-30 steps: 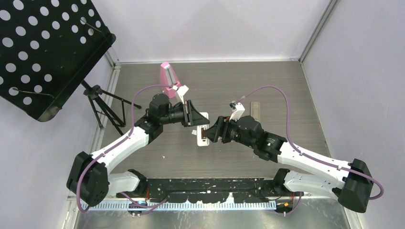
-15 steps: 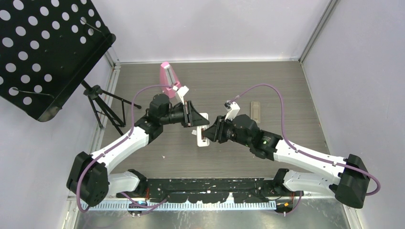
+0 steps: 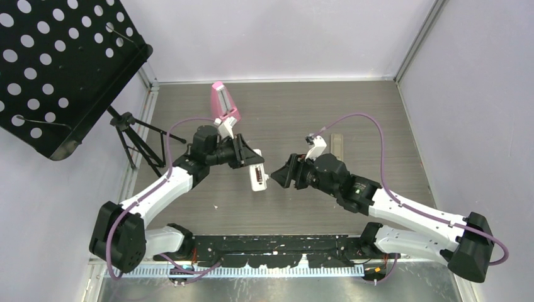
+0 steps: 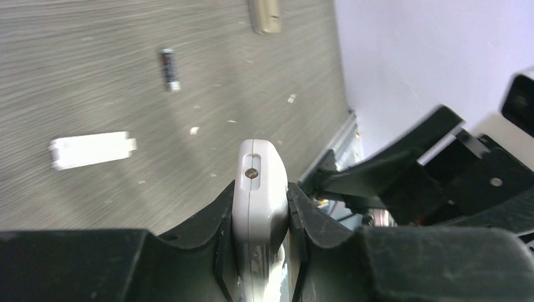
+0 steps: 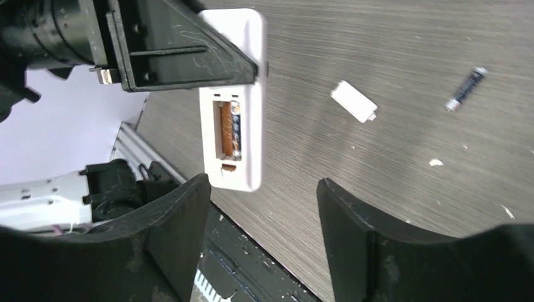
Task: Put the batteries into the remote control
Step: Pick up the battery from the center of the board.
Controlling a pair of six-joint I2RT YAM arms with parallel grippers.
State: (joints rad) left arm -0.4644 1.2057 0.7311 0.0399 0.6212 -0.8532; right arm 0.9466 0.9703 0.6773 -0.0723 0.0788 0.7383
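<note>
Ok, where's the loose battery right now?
Right wrist view, upper right: the loose battery lies on the table, just past the white cover, well clear of the remote.

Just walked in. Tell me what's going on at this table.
The left gripper holds up a white remote, its open back facing the right gripper, which is open and empty just short of it. One battery sits in the compartment; the slot beside it looks empty. A second dark battery and the white battery cover lie loose on the table.
</note>
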